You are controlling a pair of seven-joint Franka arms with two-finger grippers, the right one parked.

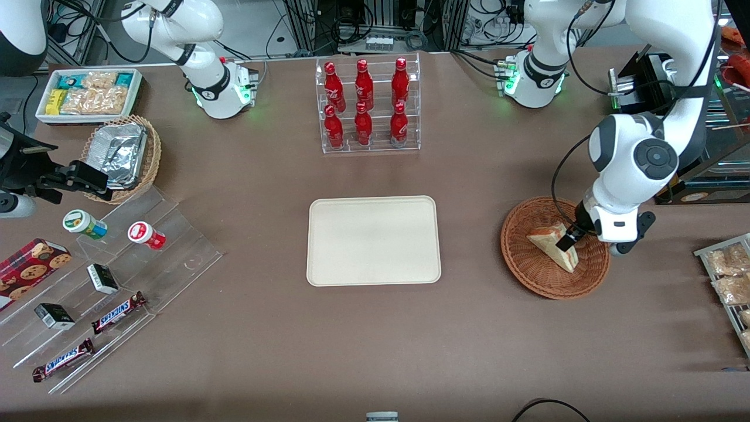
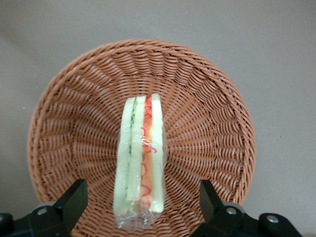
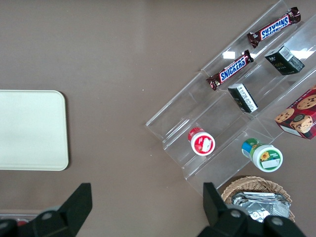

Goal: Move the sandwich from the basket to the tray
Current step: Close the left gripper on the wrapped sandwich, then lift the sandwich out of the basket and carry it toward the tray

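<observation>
The sandwich [image 1: 554,246], a wrapped wedge of pale bread with green and red layers, stands on edge in the reddish-brown wicker basket [image 1: 527,266] toward the working arm's end of the table. The wrist view shows the sandwich [image 2: 139,163] in the basket [image 2: 207,123] with its cut side up. My gripper [image 1: 571,239] is well above the basket, open, with one black finger [image 2: 74,200] on each side of the sandwich and a gap to each. The cream tray [image 1: 374,240] lies flat at the table's middle, with nothing on it, and also shows in the right wrist view [image 3: 30,129].
A clear rack of red bottles [image 1: 368,105] stands farther from the front camera than the tray. A rack of snack packets [image 1: 729,278] lies near the basket at the table's edge. Toward the parked arm's end are clear steps with Snickers bars [image 1: 117,313], a foil-filled tan basket [image 1: 120,155] and a white bin [image 1: 88,94].
</observation>
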